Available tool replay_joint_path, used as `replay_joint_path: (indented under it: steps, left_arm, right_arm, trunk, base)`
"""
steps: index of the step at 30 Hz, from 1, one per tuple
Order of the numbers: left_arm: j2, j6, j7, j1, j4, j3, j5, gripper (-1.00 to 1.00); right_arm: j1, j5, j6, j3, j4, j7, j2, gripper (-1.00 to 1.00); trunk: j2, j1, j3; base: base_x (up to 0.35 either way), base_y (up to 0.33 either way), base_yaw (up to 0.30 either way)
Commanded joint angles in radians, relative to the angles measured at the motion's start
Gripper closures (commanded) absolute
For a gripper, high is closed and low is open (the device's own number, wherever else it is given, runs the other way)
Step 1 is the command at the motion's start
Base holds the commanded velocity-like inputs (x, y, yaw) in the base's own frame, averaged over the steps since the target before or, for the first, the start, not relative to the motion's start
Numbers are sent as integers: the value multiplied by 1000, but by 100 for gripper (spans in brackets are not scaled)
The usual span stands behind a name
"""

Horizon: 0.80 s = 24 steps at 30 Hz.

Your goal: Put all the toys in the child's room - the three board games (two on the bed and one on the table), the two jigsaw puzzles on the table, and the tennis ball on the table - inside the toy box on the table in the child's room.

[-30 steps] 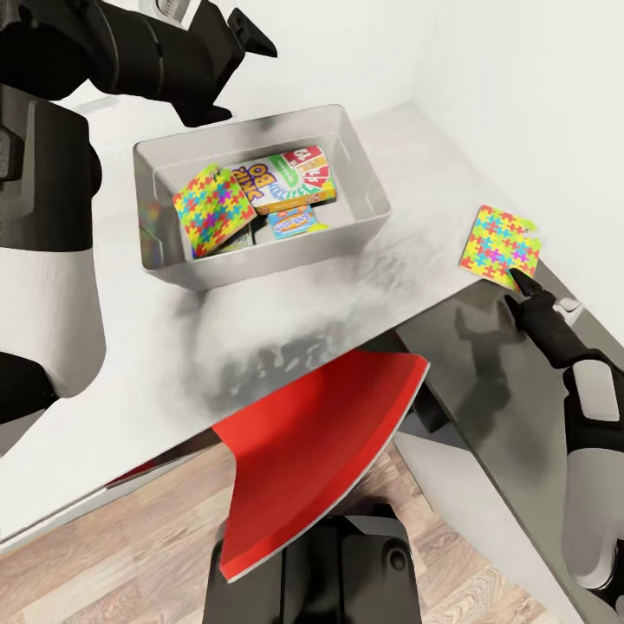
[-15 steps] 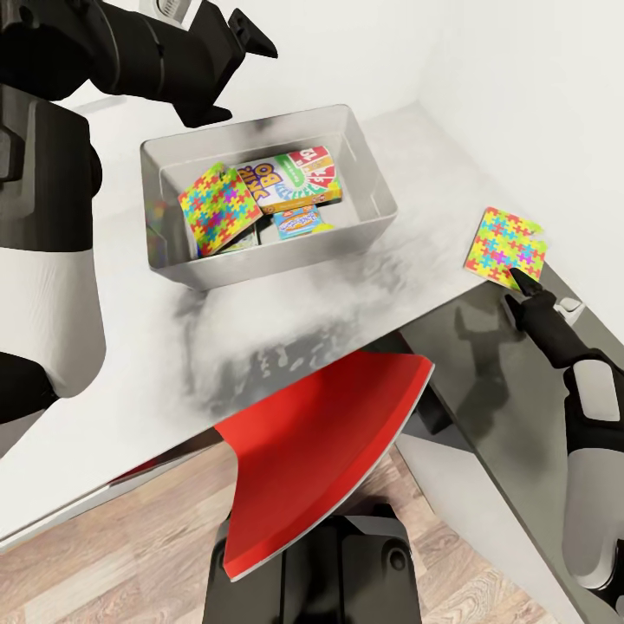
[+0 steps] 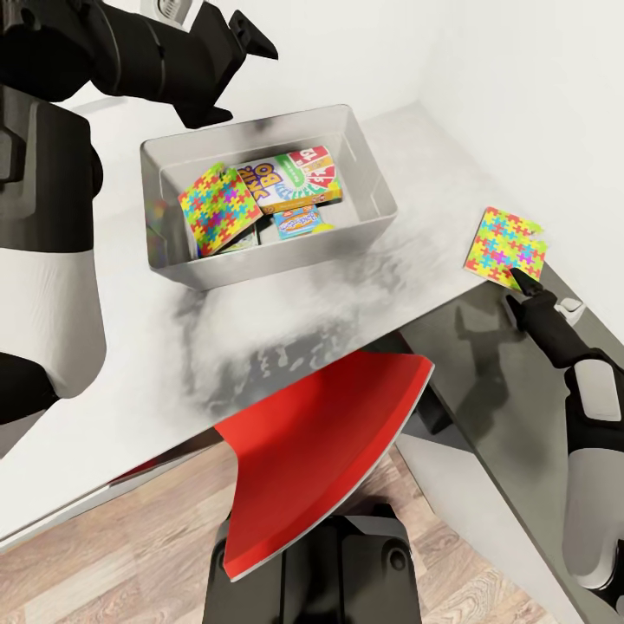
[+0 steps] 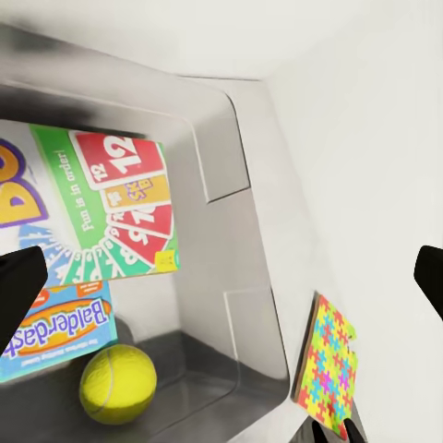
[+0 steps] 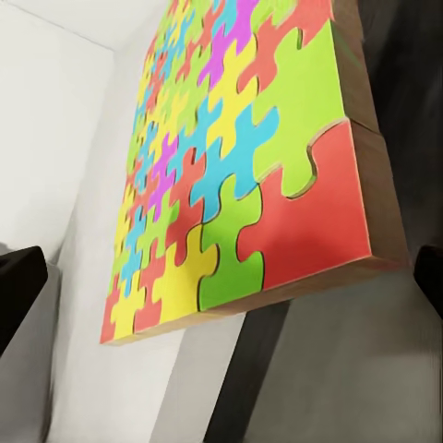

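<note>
The pale grey toy box (image 3: 373, 186) stands on the light table (image 3: 130, 347). Inside lie a jigsaw puzzle (image 3: 218, 208), the SKIP-BO board game (image 3: 290, 178) and a smaller blue board game (image 3: 299, 223). The left wrist view looks down into the toy box (image 4: 249, 277) at the SKIP-BO game (image 4: 111, 203), the blue game (image 4: 55, 328) and the yellow tennis ball (image 4: 117, 383). My left gripper (image 3: 230, 78) hangs open over the box's far left rim. A second jigsaw puzzle (image 3: 504, 245) lies at the table's right edge. My right gripper (image 3: 524, 282) is open, its fingertips at this puzzle's (image 5: 240, 166) near edge.
A red chair (image 3: 321, 442) is tucked under the table's front edge. The dark grey wing (image 3: 494, 373) runs along the right, below my right arm. White walls close off the far and right sides. Wooden floor (image 3: 113, 555) lies in front.
The whole picture shifted slightly to the right a second ago, so the camera moved. Box, toys and both grippers have kept their places.
</note>
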Motion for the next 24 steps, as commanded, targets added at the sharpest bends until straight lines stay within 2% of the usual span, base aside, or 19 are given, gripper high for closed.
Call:
replay_joint_path:
  steps: [1, 24]
  left_arm:
    - [1, 1, 9, -1, 0, -1, 8, -100]
    - [0, 1, 9, 0, 0, -2, 6, -100]
  right_arm:
    - [-1, -6, 9, -2, 0, 0, 0, -100]
    - [-19, -5, 1, -2, 6, -6, -5, -100]
  trunk:
    - [-2, 1, -1]
    - [-2, 1, -1]
  base:
    - [0, 0, 1]
    - [0, 0, 0]
